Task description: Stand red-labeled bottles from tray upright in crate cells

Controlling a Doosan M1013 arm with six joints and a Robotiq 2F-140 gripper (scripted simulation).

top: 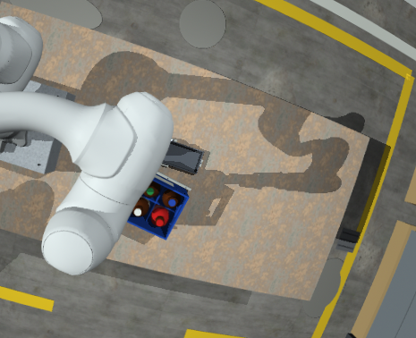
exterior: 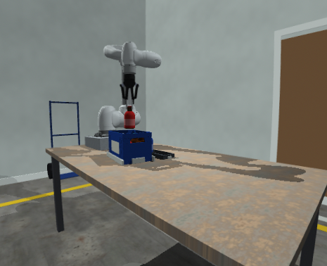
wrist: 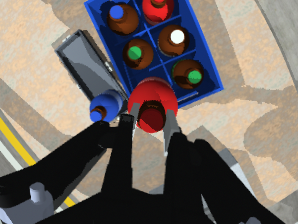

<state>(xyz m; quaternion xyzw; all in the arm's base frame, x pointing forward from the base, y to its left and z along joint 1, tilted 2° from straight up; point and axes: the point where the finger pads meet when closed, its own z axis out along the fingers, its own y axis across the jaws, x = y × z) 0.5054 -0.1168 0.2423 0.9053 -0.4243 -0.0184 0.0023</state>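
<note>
My gripper (exterior: pixel 129 105) (wrist: pixel 151 116) is shut on the neck of a red bottle (exterior: pixel 129 122) (wrist: pixel 150 92), which hangs upright above the blue crate (top: pixel 177 214) (exterior: pixel 140 153) (wrist: pixel 213 86). In the wrist view the held bottle overlaps the crate's near end and partly hides a cell with no bottle visible in it. Another red bottle (top: pixel 160 216) (wrist: pixel 157 10) stands in a corner cell. Brown bottles with blue, white and green caps stand in other cells. The tray (top: pixel 185 157) (exterior: pixel 163 154) (wrist: pixel 82 65) bears a blue bottle (wrist: pixel 105 104), seemingly upright, at its near end.
The tray lies close beside the crate on the table (top: pixel 250 232) (exterior: pixel 232 200). The robot's grey base plate (top: pixel 27 156) is at the table's other end. My arm hides part of the crate and tray in the top view.
</note>
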